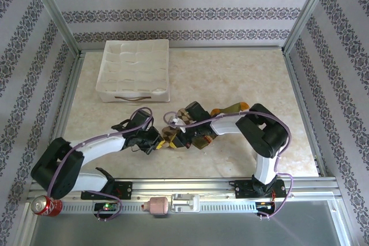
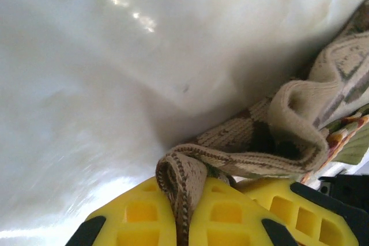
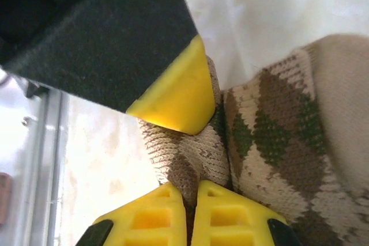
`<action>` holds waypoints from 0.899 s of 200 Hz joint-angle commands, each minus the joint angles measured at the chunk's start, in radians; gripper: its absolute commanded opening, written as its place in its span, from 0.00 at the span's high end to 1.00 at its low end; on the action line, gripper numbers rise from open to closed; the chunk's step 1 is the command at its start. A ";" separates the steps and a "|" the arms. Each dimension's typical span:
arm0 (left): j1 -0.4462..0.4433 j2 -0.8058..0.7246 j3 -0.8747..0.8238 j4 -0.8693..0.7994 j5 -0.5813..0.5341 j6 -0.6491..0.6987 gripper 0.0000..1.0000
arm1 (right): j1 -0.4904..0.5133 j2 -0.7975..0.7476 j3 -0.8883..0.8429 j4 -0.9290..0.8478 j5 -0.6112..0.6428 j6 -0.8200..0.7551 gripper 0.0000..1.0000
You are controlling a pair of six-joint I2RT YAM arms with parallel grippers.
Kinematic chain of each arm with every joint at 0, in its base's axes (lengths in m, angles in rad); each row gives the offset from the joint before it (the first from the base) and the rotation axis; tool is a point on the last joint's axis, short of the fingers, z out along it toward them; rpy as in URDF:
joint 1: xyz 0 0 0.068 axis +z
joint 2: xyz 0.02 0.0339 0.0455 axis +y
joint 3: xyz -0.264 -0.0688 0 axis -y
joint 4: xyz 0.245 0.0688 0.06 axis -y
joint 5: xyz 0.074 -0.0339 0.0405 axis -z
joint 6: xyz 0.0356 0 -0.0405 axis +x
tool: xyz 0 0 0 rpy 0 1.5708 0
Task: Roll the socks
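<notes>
- Yellow moulded fingers [image 2: 132, 226] of the left gripper [image 2: 183, 220] sit nearest the left wrist lens. They are pressed together on a thin fold of the brown-and-beige argyle knit sock [image 2: 288, 113], and their lower parts are cut off by the frame edge.
- Right gripper [image 3: 189, 214], seen from the right wrist, is likewise clamped tight on a pinch of the same sock [image 3: 277, 136]. A yellow-tipped black finger [image 3: 173, 96] — apparently the left gripper's — touches the knit just above.
- From overhead, the left gripper [image 1: 154, 140] and right gripper [image 1: 180, 126] meet at the middle of the beige marble-look table [image 1: 230, 73]. The argyle sock [image 1: 170, 136] is bunched between them, largely hidden by the wrists.
- Olive-green sock with orange toe [image 1: 229, 108] lies just right of them, partly under the right arm; its stripes cannot be made out. A blurred sliver shows at the edge of the left wrist view [image 2: 353, 142].
- White fabric compartment box [image 1: 134, 70] stands well apart at the far left, and a red drinks can [image 1: 45, 205] sits on the near rail.
</notes>
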 commanded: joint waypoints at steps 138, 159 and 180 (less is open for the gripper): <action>-0.019 0.025 0.093 -0.353 0.033 -0.028 1.00 | 0.537 -0.075 -0.045 0.120 1.170 -0.280 0.48; -0.019 0.027 0.094 -0.347 0.034 -0.028 1.00 | 0.537 -0.069 -0.032 0.112 1.176 -0.291 0.50; -0.019 0.029 0.092 -0.337 0.035 -0.032 1.00 | 0.537 -0.062 -0.031 0.092 1.153 -0.280 0.74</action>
